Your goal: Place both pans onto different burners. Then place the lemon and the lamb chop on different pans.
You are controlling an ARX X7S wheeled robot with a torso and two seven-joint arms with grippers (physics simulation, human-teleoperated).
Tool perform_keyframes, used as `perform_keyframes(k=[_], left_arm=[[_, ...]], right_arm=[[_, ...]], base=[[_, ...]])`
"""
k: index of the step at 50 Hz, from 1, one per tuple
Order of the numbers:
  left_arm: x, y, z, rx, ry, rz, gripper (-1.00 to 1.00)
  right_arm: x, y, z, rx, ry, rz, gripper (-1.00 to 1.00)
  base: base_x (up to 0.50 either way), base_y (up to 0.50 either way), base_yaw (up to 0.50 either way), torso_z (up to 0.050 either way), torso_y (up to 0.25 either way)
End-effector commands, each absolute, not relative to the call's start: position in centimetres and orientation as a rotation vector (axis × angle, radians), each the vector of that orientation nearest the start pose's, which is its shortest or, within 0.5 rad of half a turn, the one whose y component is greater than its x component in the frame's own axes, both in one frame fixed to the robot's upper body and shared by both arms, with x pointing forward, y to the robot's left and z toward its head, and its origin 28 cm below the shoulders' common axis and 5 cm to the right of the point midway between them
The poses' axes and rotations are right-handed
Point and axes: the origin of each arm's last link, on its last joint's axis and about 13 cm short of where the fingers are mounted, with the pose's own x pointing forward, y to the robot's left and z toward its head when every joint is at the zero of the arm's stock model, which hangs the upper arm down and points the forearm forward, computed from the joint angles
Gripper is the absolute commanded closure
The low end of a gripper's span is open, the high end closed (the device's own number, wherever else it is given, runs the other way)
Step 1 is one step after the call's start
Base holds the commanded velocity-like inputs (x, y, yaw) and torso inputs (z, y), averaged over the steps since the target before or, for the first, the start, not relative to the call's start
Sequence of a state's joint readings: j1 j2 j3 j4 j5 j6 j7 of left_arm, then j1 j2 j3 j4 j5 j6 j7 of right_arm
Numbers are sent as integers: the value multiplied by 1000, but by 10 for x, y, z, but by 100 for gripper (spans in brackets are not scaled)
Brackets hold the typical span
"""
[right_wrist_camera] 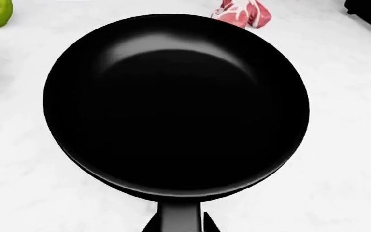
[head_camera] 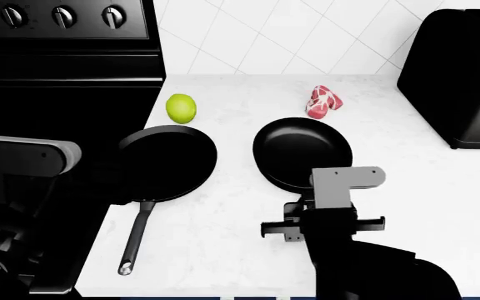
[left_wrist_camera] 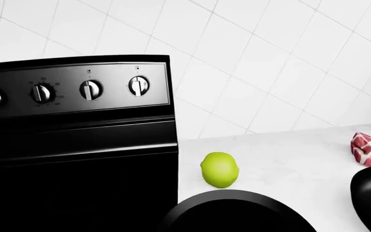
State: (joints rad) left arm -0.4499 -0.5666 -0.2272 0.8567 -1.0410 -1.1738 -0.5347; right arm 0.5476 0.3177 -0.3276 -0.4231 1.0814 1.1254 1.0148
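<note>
At the far left of the head view stands the black stove (head_camera: 65, 69) with its knobs (head_camera: 63, 15); its glass top is so dark that no burner ring can be made out. The left arm (head_camera: 19, 162) is over the stove edge, and I cannot tell if its fingers are released or clenched. The lemon (head_camera: 180, 107) lies on the white counter (head_camera: 223, 250), at 12 o'clock from the left pan (head_camera: 167, 162), near it but apart. This pan sits at the stove edge, its handle (head_camera: 137, 237) pointing to 6 o'clock. The right pan (head_camera: 302, 153) sits further right. The lamb chop (head_camera: 324, 101) lies at 12 o'clock from it, just beside its rim. At 6 o'clock of this pan is the right gripper (head_camera: 324, 219); in the right wrist view the pan's handle (right_wrist_camera: 179, 217) lies between its fingers, but I cannot tell if they grasp it. At the far right stands a black toaster (head_camera: 461, 75)
</note>
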Motion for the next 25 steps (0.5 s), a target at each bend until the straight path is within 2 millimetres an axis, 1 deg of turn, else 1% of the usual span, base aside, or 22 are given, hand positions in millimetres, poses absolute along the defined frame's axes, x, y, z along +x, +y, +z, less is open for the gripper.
perform_keyframes(k=[1, 7, 11, 16, 20, 25], left_arm=[[192, 262, 216, 82, -68, -24, -100], [192, 261, 216, 82, -67, -25, -100], [192, 261, 215, 79, -64, -24, -100], [192, 260, 215, 77, -63, -22, -100], [191, 260, 216, 76, -66, -25, -100], [191, 258, 213, 78, -57, -33, -100]], right_arm=[[230, -63, 138, -66, 482, -15, 100], [228, -64, 140, -65, 470, -17, 100], [224, -63, 148, -77, 432, 3, 100], [226, -68, 171, -75, 347, 0, 100], [220, -70, 189, -70, 269, 17, 100], [211, -73, 202, -77, 222, 30, 100]], base=[[0, 0, 0, 0, 0], [0, 0, 0, 0, 0], [-3, 0, -1, 0, 0], [0, 0, 0, 0, 0], [0, 0, 0, 0, 0], [0, 0, 0, 0, 2]])
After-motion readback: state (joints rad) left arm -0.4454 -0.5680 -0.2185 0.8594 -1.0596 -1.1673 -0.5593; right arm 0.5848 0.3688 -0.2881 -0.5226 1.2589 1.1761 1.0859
